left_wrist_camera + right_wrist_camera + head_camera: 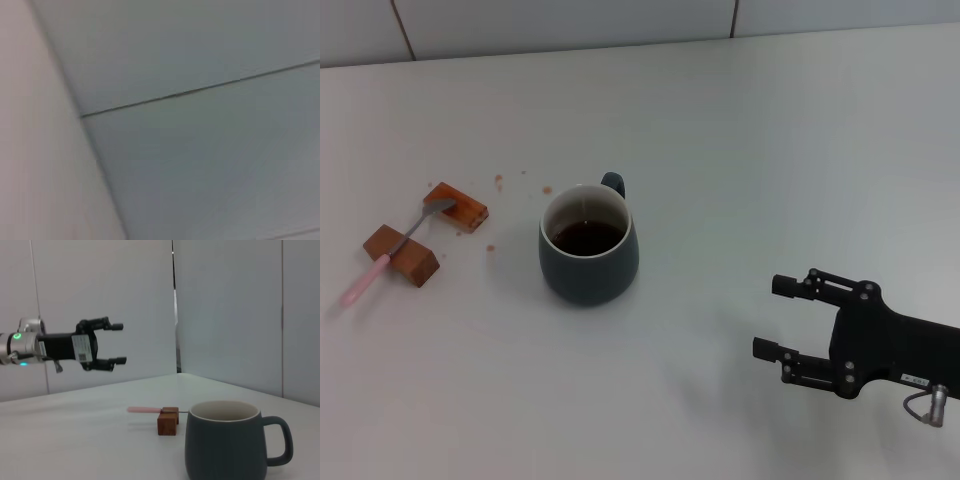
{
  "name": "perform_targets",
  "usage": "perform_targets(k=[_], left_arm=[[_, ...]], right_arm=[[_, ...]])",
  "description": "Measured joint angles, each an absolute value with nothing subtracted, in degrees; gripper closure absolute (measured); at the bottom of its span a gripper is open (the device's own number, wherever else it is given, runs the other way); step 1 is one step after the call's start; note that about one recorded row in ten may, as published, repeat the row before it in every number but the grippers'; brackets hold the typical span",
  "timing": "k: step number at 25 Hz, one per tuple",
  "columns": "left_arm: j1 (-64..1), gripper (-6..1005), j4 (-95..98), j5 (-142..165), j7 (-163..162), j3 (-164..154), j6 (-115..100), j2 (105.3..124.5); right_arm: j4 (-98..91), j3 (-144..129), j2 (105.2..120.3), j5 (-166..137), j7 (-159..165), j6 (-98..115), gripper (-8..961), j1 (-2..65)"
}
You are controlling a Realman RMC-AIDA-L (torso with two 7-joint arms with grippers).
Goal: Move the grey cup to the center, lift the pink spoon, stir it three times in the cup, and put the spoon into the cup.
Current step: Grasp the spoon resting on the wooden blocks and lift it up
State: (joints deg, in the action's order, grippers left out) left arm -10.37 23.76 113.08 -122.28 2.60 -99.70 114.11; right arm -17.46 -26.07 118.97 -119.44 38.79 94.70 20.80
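The grey cup [588, 262] stands upright on the white table, left of the middle, with dark liquid inside and its handle pointing away from me. It also shows in the right wrist view [225, 450]. The pink spoon [390, 255] lies to the cup's left across two brown blocks, bowl on the far block; it also shows in the right wrist view [145, 410]. My right gripper [767, 317] is open and empty at the lower right, well apart from the cup. My left gripper [120, 343] is outside the head view; the right wrist view shows it open, raised above the table.
Two brown blocks [402, 255] [457, 205] hold up the spoon. Small brown crumbs [500, 180] lie near the far block. The white table [740, 150] ends at a tiled wall [570, 20] at the back. The left wrist view shows wall panels and a strip of the white table.
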Motion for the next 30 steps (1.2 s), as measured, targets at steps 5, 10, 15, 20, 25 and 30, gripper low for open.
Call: perform_targets(k=[5,10,15,20,25,30], left_arm=[[-9.92,199,23.86,116.61,-130.02,0.61,-97.18,113.50],[-9.04,199,23.19,117.80,-132.22,0.43,-95.52,114.39],[-9.00,198,23.05,119.45,-132.85,0.05,-94.08,114.88],[-9.74,198,20.61,121.88,-132.48,-0.33,-90.99,114.79],[-10.15,199,19.40,122.25,-132.30,-0.89,-88.88,114.69],[-11.42,199,18.90,122.26,-132.28,-1.13,-88.01,114.97]], right_arm=[[-17.65,-26.16,118.91,-119.44,39.60,95.13,191,21.04],[-17.68,-26.19,118.91,-119.44,39.72,95.23,191,21.10],[-17.64,-26.29,118.97,-119.44,39.74,95.28,191,21.18],[-17.58,-26.27,119.00,-119.44,40.00,95.35,191,21.18],[-17.63,-26.17,119.00,-119.44,40.35,95.37,191,21.20],[-17.66,-25.97,119.00,-119.44,40.35,95.36,191,21.37]])
